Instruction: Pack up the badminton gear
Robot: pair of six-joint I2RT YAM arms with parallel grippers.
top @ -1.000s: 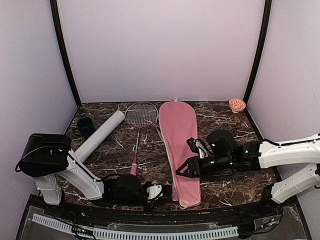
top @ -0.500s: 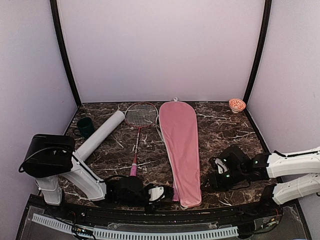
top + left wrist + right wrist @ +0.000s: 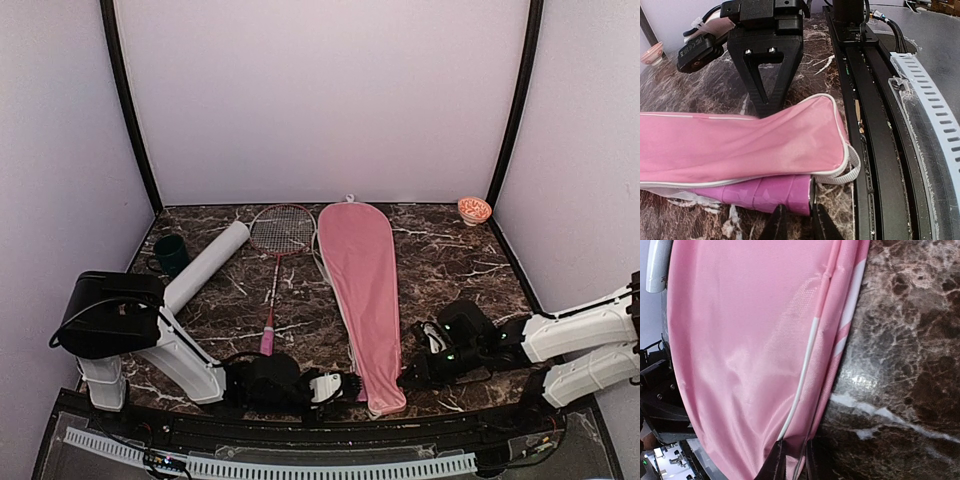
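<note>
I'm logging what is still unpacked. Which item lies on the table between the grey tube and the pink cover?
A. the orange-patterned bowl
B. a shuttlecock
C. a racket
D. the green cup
C: in the top view the racket lies between the grey tube and the pink cover. The green cup sits left of the tube, and the orange-patterned bowl is in the far right corner.

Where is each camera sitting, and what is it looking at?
Top camera: high behind the arms, looking down at the table; both arms show, with left pincer and right pincer.
Left wrist camera: low by the near edge, looking sideways at the pink cover's end; its own fingers show.
Right wrist camera: close above the pink cover's edge; its own fingers show.
All three see the pink cover.
</note>
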